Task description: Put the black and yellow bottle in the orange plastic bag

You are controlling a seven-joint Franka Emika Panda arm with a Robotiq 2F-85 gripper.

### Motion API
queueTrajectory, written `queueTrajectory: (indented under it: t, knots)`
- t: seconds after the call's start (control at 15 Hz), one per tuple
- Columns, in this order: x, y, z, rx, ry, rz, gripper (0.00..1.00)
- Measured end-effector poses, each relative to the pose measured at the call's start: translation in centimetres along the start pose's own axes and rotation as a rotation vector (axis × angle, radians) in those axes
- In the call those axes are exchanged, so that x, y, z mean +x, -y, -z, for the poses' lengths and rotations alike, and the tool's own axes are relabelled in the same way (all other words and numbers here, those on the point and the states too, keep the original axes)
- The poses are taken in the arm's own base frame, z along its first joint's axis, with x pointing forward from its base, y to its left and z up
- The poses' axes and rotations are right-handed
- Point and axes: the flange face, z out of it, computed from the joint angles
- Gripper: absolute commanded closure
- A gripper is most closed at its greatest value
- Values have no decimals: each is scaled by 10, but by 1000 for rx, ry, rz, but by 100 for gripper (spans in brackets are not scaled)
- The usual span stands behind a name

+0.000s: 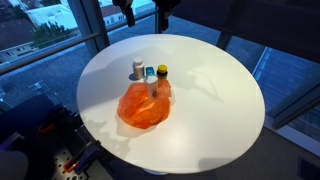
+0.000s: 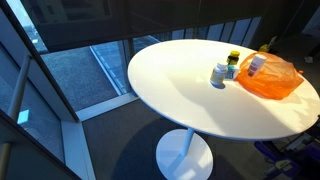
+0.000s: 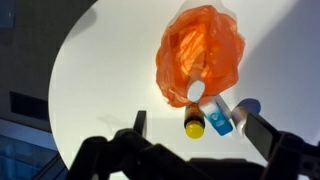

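The black bottle with a yellow cap (image 3: pixel 192 122) stands upright on the round white table (image 3: pixel 100 80), right at the edge of the orange plastic bag (image 3: pixel 200 50). It shows in both exterior views (image 1: pixel 162 73) (image 2: pixel 234 58). The bag lies crumpled on the table (image 1: pixel 143 108) (image 2: pixel 272 80). A white-capped bottle (image 3: pixel 196 92) shows at the bag's near edge. My gripper (image 3: pixel 200 128) is open and empty, high above the bottles, its fingers either side of them in the wrist view.
A blue bottle (image 3: pixel 216 120) (image 1: pixel 150 74) and a whitish bottle (image 3: pixel 243 108) (image 1: pixel 137 70) stand tight beside the black and yellow one. The table edge curves close by. Windows and a floor drop surround the table.
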Motion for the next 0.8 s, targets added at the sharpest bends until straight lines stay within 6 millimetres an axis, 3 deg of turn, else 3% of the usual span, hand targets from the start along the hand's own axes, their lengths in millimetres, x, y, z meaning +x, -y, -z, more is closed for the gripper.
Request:
queueTrajectory:
  t: [0.4,0.8]
  knots:
    - [41,8,-20,56,2,-57,0]
    - [45,7,-21,54,3,-56,0]
